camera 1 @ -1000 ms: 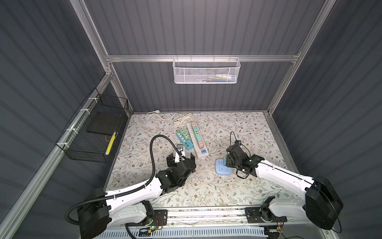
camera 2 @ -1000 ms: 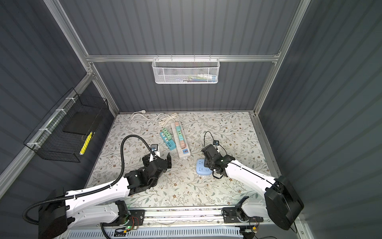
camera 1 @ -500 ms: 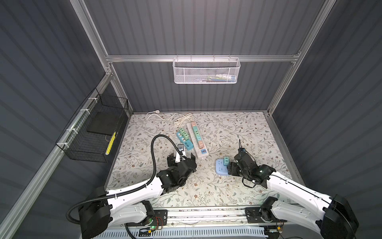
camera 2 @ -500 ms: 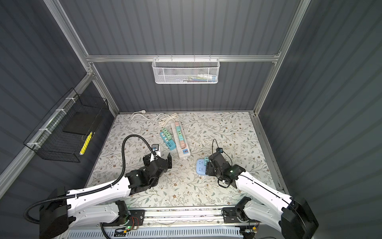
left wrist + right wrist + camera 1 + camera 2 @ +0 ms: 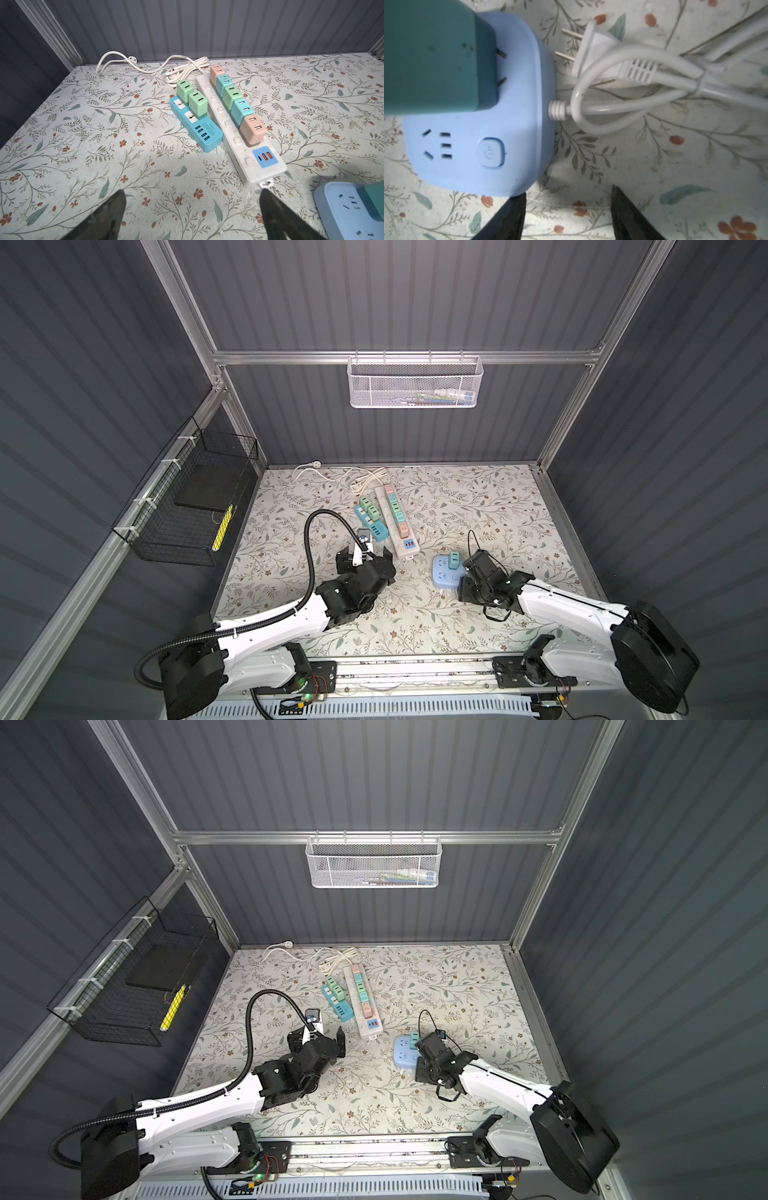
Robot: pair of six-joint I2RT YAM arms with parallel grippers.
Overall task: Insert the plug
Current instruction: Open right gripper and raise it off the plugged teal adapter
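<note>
**Item:** teal plug (image 5: pixel 429 54). Block-shaped, matt plastic, rounded edges, a few dark specks on one face.

**Location:** stood in the light-blue socket cube (image 5: pixel 467 149), right of the middle of the floral table cover (image 5: pixel 83 145). Two slots are seen beside the plug; its prongs are not seen.

**Socket cube:** smooth, round-cornered, with one free outlet and a power button. A white cord with a flat two-pin end (image 5: pixel 593 47) is looped beside it.

**Right gripper** (image 5: pixel 568 195): fingers parted, nothing grasped, one tip at the cube's edge.

**Left gripper** (image 5: pixel 192 193): spread wide, empty.

**Hidden or unclear:** the plug's far end is cut off and blurred in the right wrist view. In both top views the right fingertips are hidden under the wrist.
</note>
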